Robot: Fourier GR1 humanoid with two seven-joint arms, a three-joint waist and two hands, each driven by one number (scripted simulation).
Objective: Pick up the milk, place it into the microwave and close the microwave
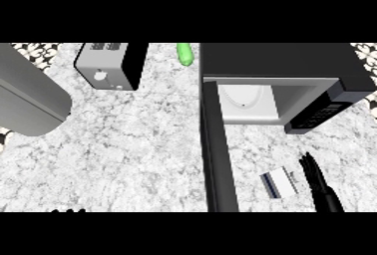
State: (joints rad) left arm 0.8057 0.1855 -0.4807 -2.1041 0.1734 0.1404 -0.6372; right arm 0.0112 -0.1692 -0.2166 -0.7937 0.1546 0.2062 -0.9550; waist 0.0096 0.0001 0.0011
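Observation:
The milk carton (278, 183), white with a dark blue stripe, lies on the marble counter in front of the microwave. The black microwave (287, 62) stands at the upper right with its white cavity (249, 102) showing. Its door (219, 154) is swung wide open and runs toward me as a dark vertical bar just left of the milk. My right hand (317, 182) is beside the milk on its right, fingers straight and pointing away from me, not curled round the carton. Only the fingertips of my left hand (68, 210) show at the lower left edge.
A silver and black toaster (110, 64) stands at the upper left. A green cucumber (185, 54) lies just left of the microwave. A large grey rounded object (29, 97) covers the left edge. Bare marble counter (125, 149) spreads left of the open door.

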